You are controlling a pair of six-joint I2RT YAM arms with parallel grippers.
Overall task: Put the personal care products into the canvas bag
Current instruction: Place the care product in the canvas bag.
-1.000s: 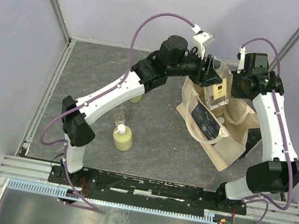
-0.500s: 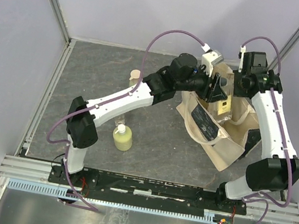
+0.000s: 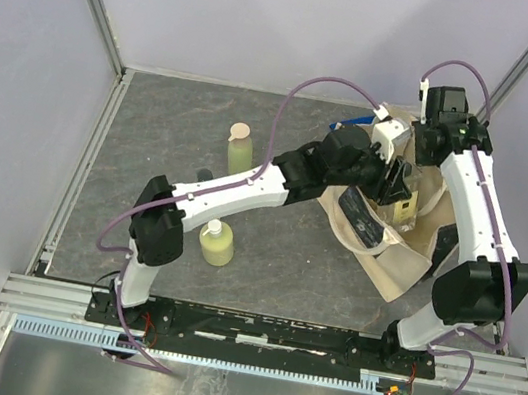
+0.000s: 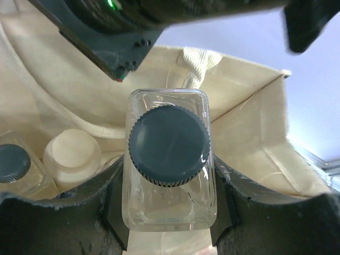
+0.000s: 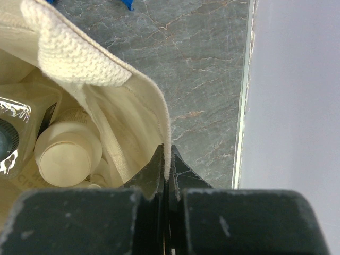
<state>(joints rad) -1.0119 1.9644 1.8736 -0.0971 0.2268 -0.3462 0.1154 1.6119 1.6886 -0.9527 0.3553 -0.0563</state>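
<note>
The beige canvas bag [image 3: 399, 249] stands at the right, mouth up. My left gripper [image 3: 394, 186] is shut on a clear black-capped bottle [image 4: 169, 144] and holds it cap-up in the bag's mouth. The left wrist view shows a beige jar [image 4: 71, 154] and another dark-capped bottle [image 4: 11, 163] lying in the bag. My right gripper [image 5: 168, 169] is shut on the bag's rim [image 5: 159, 119] and holds it up at the far side. Two yellow-green bottles stand on the table, one at the back [image 3: 240, 150] and one nearer [image 3: 217, 243].
A blue cloth [image 3: 349, 126] pokes out behind the bag near the back wall. A metal rail [image 3: 86, 168] borders the grey mat on the left, and the right wall is close beside the bag [image 5: 241, 106]. The left arm stretches across the middle of the mat.
My left gripper has carried the clear bottle right and down into the bag's mouth. The arm's move uncovered the back yellow-green bottle. The right gripper still holds the rim.
</note>
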